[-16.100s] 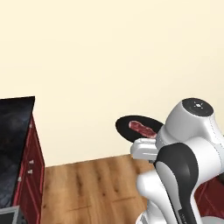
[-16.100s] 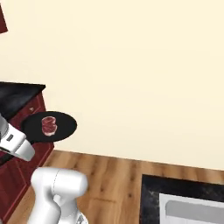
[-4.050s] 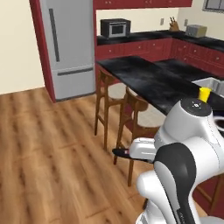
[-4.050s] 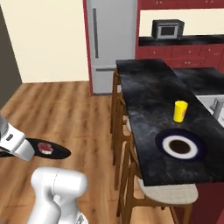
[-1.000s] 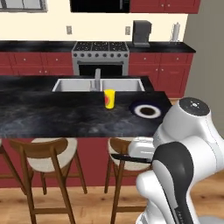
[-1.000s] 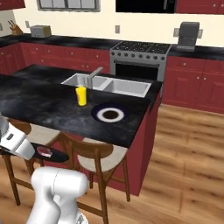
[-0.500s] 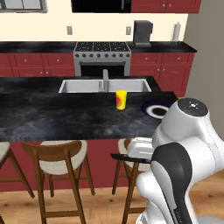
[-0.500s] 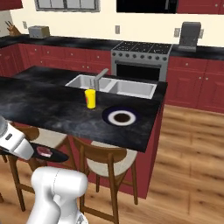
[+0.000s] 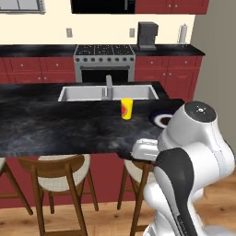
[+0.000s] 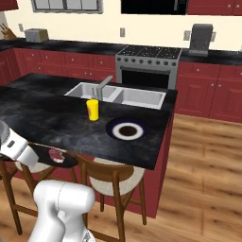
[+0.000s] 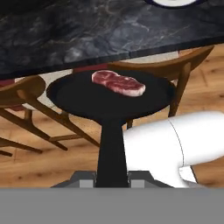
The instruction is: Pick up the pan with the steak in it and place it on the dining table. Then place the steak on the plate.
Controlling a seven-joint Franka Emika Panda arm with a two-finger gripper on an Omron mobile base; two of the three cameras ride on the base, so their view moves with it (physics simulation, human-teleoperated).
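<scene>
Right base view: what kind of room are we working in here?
A home kitchen, by the look of it: a stove set among red cabinets along the back wall, a double sink in the black stone dining table, and wooden stools tucked under its edge.

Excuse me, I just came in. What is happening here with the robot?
The white robot arm holds a small round black frying pan by its long handle, its claw shut on it. A red-pink raw steak lies in the pan. The pan hangs in the air above the wooden stools, just in front of the glossy black stone dining table, not yet on it. A dark-blue-rimmed plate with a white ring and dark centre waits on the table near a yellow cup.
</scene>
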